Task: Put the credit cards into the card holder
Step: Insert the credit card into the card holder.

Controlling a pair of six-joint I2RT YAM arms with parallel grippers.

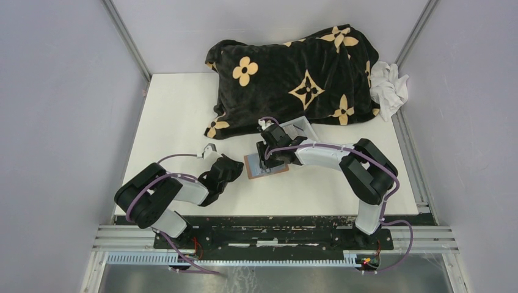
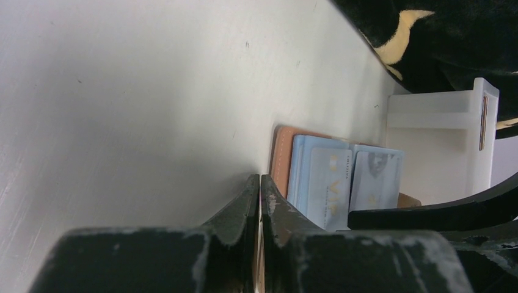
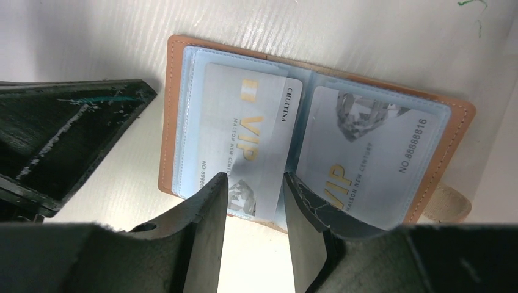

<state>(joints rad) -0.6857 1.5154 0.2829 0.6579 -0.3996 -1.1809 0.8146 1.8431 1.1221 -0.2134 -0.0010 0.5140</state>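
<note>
Tan card holder lies open on the surface, two credit cards showing; right end effector parted over them, left end effector closed.

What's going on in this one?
The card holder lies open on the table, with two pale blue cards showing inside it. The right hand hovers over one of them, jaws apart and holding nothing. The left hand is shut, with its tips just beside the holder's edge. I cannot tell whether the card under the right hand is fully seated.
</note>
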